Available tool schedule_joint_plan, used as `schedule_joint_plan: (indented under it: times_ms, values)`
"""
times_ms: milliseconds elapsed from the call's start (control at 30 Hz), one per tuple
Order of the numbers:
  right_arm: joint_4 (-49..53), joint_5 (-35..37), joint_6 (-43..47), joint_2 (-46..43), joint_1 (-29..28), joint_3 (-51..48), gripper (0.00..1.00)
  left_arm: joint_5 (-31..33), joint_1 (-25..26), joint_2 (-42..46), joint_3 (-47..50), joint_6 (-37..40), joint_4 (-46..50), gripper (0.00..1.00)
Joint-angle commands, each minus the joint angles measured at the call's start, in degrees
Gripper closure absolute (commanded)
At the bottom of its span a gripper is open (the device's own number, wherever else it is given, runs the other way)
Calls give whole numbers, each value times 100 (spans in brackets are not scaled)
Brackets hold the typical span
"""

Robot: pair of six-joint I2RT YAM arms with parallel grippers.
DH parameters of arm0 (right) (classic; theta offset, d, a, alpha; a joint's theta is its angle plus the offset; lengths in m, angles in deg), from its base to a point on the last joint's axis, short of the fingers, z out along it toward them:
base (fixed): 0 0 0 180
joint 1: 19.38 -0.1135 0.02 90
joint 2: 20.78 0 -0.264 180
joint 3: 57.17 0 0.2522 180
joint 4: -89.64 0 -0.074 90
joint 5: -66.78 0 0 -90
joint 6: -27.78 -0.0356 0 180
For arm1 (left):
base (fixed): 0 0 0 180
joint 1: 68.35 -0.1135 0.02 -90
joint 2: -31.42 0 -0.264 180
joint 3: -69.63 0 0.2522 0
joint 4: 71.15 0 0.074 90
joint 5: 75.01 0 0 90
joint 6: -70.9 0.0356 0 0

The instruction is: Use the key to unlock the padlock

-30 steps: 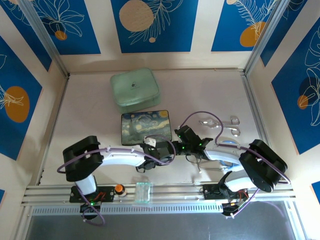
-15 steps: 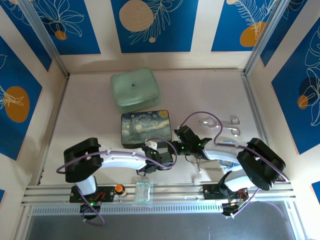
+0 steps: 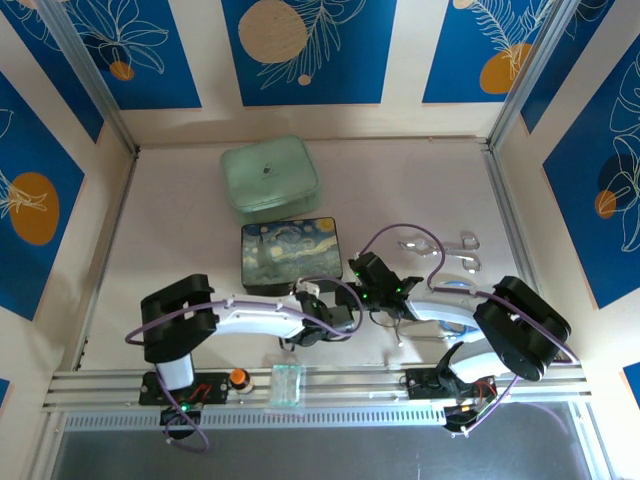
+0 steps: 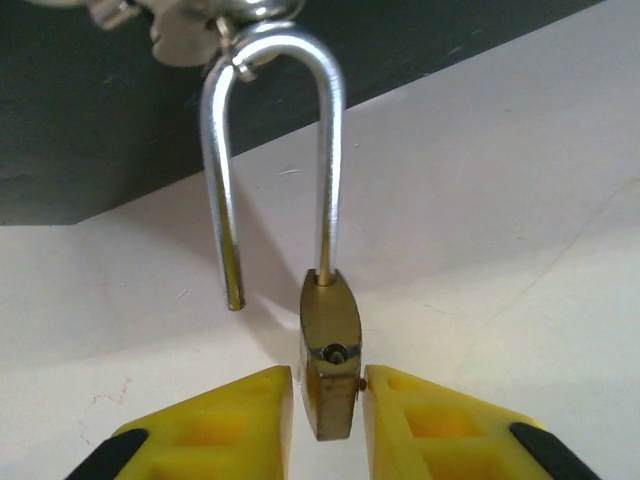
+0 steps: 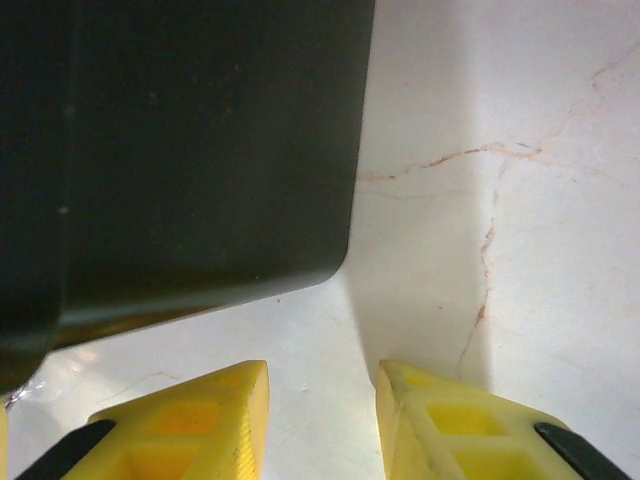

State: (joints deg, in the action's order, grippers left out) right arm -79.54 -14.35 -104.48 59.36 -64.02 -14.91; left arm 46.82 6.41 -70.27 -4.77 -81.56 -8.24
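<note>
The brass padlock (image 4: 330, 350) hangs in front of the painted box (image 3: 290, 255). Its silver shackle (image 4: 325, 150) stands open, with the free leg out of the body, and is hooked through the box's latch (image 4: 190, 25). My left gripper (image 4: 328, 385) (image 3: 311, 299) is part open around the padlock's body; its right finger (image 4: 420, 410) touches a rivet. Beside the box's near right corner (image 5: 180, 150), my right gripper (image 5: 322, 375) (image 3: 360, 270) is open with nothing in it. A thin pale sliver (image 3: 399, 338) by the right arm could be the key, but it is too small to tell.
A mint green case (image 3: 270, 178) sits behind the box. Bent silver wire pieces (image 3: 467, 241) lie at the right. On the front rail are a clear small box (image 3: 288, 382) and a small bottle with an orange cap (image 3: 238, 377). Walls close in the table on three sides.
The left arm has slid to the right along the box's front, bringing its gripper to the latch. The right arm and the box have hardly moved.
</note>
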Motion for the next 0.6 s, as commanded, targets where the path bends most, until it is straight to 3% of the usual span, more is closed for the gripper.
schedule_joint_plan:
  times_ms: [0,300,333,400,467,500,533,567]
  values:
    - [-103,61,-120,-20,-53,-113,66,68,154,-150,-244,80,183,73]
    - [-273,33,-209,-143,-68,-255,66,157,241,-88,-429,117,360,69]
    - [-391,0,-228,-225,-62,-348,65,214,241,44,-402,135,345,63]
    - [-627,-114,-255,-451,-83,-523,59,332,232,352,-372,245,286,40]
    - [-661,-105,-376,-797,-141,-669,32,451,211,752,-285,420,151,20]
    - [-587,-117,-428,-950,-149,-697,27,487,183,940,-230,482,72,14]
    - [-525,-141,-439,-1127,-170,-734,14,520,126,1195,-143,569,-45,7]
    - [-450,-111,-448,-1323,-219,-771,12,510,62,1477,-28,678,-197,2]
